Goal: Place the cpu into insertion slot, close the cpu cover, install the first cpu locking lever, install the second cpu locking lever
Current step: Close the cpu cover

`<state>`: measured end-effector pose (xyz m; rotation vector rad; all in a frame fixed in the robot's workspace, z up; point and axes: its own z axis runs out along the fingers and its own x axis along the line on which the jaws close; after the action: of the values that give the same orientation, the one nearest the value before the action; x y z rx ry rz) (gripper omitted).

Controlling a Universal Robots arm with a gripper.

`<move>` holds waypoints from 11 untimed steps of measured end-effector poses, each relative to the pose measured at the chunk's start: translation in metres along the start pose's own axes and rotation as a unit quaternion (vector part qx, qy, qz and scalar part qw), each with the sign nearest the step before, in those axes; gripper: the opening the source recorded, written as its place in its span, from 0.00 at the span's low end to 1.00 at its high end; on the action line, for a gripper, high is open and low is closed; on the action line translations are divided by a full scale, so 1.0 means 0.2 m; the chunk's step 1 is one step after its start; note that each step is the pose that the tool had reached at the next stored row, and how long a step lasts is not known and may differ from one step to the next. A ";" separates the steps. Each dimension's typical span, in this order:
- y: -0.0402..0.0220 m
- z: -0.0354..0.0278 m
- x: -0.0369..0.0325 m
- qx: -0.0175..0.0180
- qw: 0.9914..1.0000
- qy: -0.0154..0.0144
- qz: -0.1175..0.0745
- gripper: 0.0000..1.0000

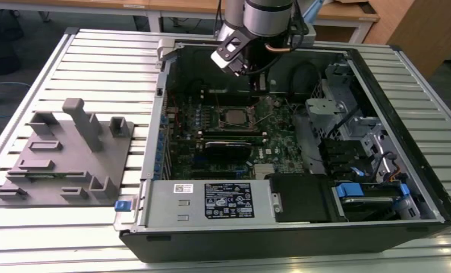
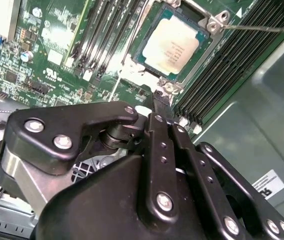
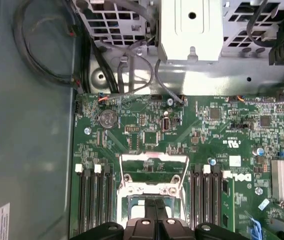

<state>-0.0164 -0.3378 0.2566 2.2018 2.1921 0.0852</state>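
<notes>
While one cpu (image 2: 172, 44) lies in insertion slot (image 2: 208, 50); one hand (image 2: 160, 99) near.

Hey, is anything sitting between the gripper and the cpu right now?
Nothing visible does. In the second wrist view the cpu lies flat with its metal top uncovered, and the gripper, shut, hangs just off one of its edges. A thin locking lever sticks out sideways, clear of that gap.
</notes>
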 end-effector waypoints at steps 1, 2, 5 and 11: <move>0.007 0.001 0.000 0.000 1.000 0.000 0.000 0.11; 0.014 0.001 0.000 0.000 1.000 0.000 0.000 0.11; 0.037 0.002 0.000 0.000 1.000 0.000 0.000 0.11; 0.086 0.006 0.001 0.000 1.000 0.000 0.000 0.11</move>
<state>0.0009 -0.3378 0.2565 2.2018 2.1922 0.0852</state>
